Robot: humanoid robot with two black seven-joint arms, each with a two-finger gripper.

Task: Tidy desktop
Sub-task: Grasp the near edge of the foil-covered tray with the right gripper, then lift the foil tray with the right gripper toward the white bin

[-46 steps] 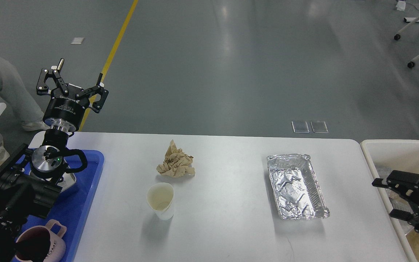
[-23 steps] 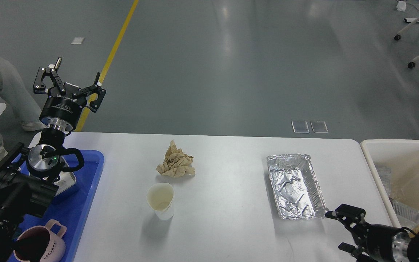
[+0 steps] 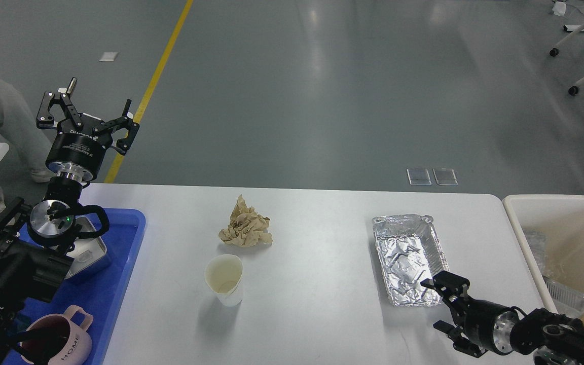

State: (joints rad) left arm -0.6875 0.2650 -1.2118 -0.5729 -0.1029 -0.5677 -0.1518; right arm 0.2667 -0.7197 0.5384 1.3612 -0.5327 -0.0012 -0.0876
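Note:
The white desktop [image 3: 322, 263] carries a crumpled brown paper ball [image 3: 245, 229], a white paper cup [image 3: 224, 279] just in front of it, and an empty foil tray [image 3: 407, 259] to the right. My right gripper [image 3: 436, 304] is open and empty, low over the desktop at the foil tray's near right corner, its upper finger [image 3: 444, 282] at the tray's rim. My left gripper [image 3: 97, 101] is open and empty, raised high above the far left corner of the desktop, over the blue tray's back end.
A blue tray [image 3: 114, 284] on the left holds a metal box [image 3: 86, 253] and a pink mug [image 3: 61, 342]. A beige open bin [image 3: 555, 203] stands off the right edge with foil and plastic waste [image 3: 568, 299] inside. A person's leg [image 3: 3, 116] stands far left.
My right gripper has moved left from over the beige bin to the foil tray's near right corner. My left gripper has drifted a little left and up, still open.

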